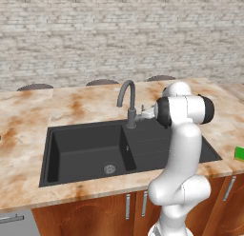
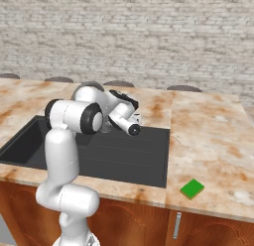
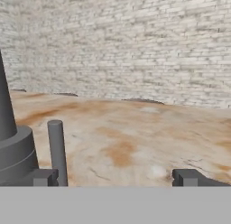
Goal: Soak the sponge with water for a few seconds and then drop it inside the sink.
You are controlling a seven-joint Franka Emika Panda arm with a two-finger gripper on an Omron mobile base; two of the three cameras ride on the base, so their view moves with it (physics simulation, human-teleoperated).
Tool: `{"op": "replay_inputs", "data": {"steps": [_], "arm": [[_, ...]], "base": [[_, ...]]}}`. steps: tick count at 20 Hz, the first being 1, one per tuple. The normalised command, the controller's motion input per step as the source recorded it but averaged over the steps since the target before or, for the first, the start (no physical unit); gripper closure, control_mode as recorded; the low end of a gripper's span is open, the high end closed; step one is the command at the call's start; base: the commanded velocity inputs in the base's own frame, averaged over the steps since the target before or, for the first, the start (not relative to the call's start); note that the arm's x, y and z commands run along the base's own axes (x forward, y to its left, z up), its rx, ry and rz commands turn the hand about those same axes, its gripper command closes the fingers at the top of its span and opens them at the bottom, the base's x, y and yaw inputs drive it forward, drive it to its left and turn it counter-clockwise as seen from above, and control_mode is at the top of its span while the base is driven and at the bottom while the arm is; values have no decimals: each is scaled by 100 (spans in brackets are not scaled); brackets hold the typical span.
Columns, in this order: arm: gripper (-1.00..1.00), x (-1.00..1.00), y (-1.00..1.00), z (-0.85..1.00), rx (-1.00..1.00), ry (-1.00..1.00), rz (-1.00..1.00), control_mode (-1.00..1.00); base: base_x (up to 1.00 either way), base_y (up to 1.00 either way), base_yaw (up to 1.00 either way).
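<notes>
In the left base view the arm rises in front of the sink (image 1: 86, 152), its elbow bent over the drainboard. The hand reaches toward the grey faucet (image 1: 127, 104); the gripper (image 1: 141, 117) is mostly hidden behind the arm, just beside the faucet base. The sponge (image 1: 239, 153) lies on the counter (image 1: 28, 135) at the picture's right edge, well apart from the gripper and beyond the sink's rim. The round drain (image 1: 109, 169) sits in the basin floor, below and to the gripper's side.

In the right base view the hand hangs above the sink (image 2: 129, 160) drainboard, with the gripper (image 2: 137, 119) pointing toward the back wall. The sponge (image 2: 192, 188) rests flat on the counter (image 2: 208, 136), near its front edge, much nearer the camera than the gripper and off to its right.

In the hand view the fingertips (image 3: 45, 177) stand wide apart with nothing between them. The faucet (image 3: 13, 146) base and its upright lever (image 3: 57, 151) stand just beside the left fingertip; bare counter (image 3: 135, 142) stretches ahead to the brick wall (image 3: 135, 42).
</notes>
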Motion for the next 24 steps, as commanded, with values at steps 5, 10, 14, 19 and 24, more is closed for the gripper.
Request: {"op": "replay_inputs", "data": {"steps": [5,10,14,19,24], "arm": [[-100,4,-28,0,0,3,-3,-100],[-100,7,-32,-1,0,7,-2,-100],[-100,6,-14,0,0,2,0,-100],[-100,0,0,0,0,0,6,-100],[-100,0,1,0,0,-1,15,-100]], "base": [[0,0,0],[0,0,0],[0,0,0],[0,0,0],[0,0,0]]}}
